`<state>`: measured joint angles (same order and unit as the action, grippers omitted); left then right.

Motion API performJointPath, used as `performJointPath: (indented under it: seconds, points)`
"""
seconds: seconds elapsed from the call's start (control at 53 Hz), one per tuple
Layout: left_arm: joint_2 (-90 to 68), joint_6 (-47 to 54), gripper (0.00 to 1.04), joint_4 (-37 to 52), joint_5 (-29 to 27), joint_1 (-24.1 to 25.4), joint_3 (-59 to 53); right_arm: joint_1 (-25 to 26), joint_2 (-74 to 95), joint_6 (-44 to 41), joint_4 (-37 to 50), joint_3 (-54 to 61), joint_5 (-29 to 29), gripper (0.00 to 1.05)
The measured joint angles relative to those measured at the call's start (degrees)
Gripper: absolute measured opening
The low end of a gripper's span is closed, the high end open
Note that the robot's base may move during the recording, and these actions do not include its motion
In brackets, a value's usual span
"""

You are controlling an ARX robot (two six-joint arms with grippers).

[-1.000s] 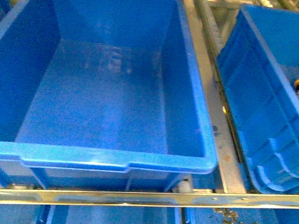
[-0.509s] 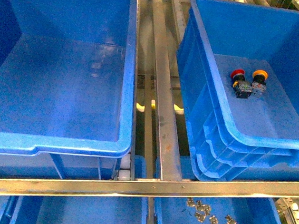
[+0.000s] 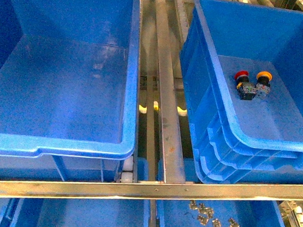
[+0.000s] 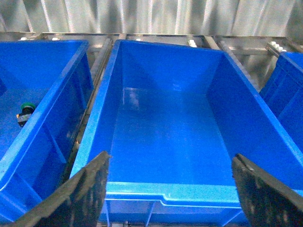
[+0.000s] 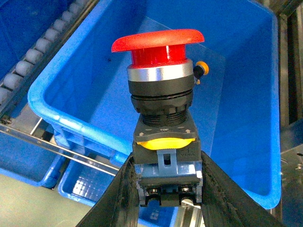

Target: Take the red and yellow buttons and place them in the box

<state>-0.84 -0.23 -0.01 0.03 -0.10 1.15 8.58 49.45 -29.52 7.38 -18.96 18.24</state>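
Note:
My right gripper (image 5: 165, 165) is shut on a red button (image 5: 160, 61), clamping its clear-grey contact block, with the red mushroom cap pointing away from the wrist. Beyond it lies the box (image 5: 45, 101), with a yellow button (image 5: 201, 68) on its floor. In the front view the box (image 3: 231, 126) shows a doubled rim at the right and holds a red button (image 3: 242, 77) beside a yellow button (image 3: 263, 77). My left gripper (image 4: 169, 158) is open and empty, hovering before a bare blue bin (image 4: 165, 191). Neither arm shows in the front view.
A single-rimmed blue bin (image 3: 57, 147) fills the left of the front view. A metal rail (image 3: 162, 114) runs between the bins. A lower bin holds small metal parts (image 3: 211, 218). In the left wrist view, a neighbouring bin holds a green-capped button (image 4: 26, 109).
The front view swung right a second ago, from the single-rimmed bin to both bins. Over the last half second it has barely shifted.

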Motion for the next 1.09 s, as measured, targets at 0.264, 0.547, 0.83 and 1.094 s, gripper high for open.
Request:
performJointPath:
  seconds: [0.264, 0.547, 0.83, 1.094]
  points:
    - [0.00, -0.04, 0.88, 0.00, 0.00, 0.00, 0.00, 0.42, 0.00, 0.00, -0.31, 0.11, 0.26, 0.27]
    - [0.00, 0.00, 0.97, 0.00, 0.00, 0.00, 0.00, 3.39, 1.29, -0.07, 0.15, 0.33, 1.97, 0.27]
    - [0.00, 0.00, 0.97, 0.00, 0.00, 0.00, 0.00, 5.38, 3.61, -0.83, 0.87, 0.31, 3.34, 0.27]
    - [0.00, 0.00, 0.97, 0.00, -0.09, 0.00, 0.00, 5.14, 4.61, -1.09, 1.51, 0.17, 3.45, 0.27]
